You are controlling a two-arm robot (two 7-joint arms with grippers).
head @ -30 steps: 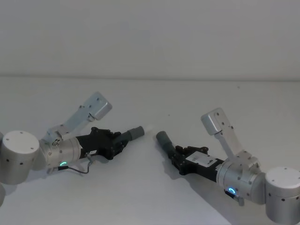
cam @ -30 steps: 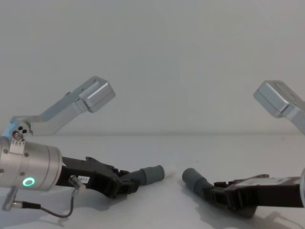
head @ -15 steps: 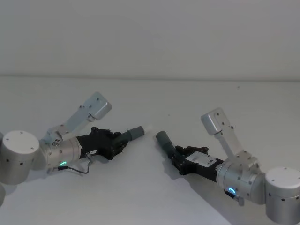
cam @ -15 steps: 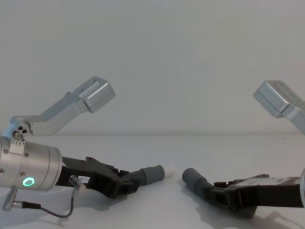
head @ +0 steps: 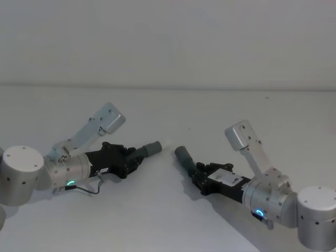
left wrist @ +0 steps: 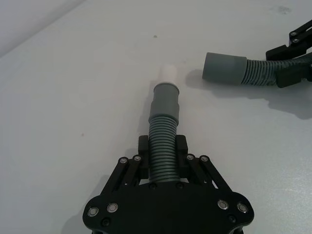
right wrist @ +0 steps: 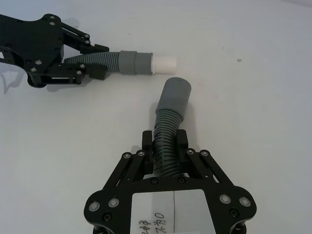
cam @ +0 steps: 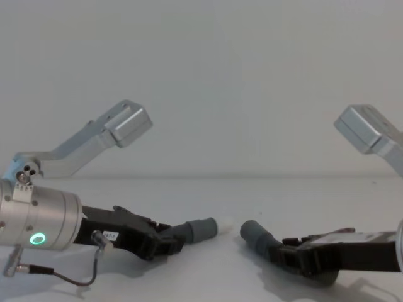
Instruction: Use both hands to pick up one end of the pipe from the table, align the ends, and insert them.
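White matte table (head: 157, 220) spreads under both arms, with a plain pale wall behind it.

Left gripper (head: 134, 157) reaches in low from the left, its two black fingers clamped on the ribbed part of one hose piece (left wrist: 163, 146). That piece runs straight out past the fingers to a smooth grey cuff (left wrist: 165, 100) with a short white tip (left wrist: 169, 74) at the very end.

Right gripper (right wrist: 165, 141), the one with a white label on its body, comes in low from the right and is closed the same way on the ribbed part of the second hose piece (right wrist: 165, 156). This piece bends a little past the fingers and ends in a plain hollow cuff (right wrist: 175, 92), which tilts upward in the chest view.

Between the two grippers, the white tip and the plain cuff sit just beside each other but apart. They are not in line: the tip points across the mouth of the plain cuff, not into it.
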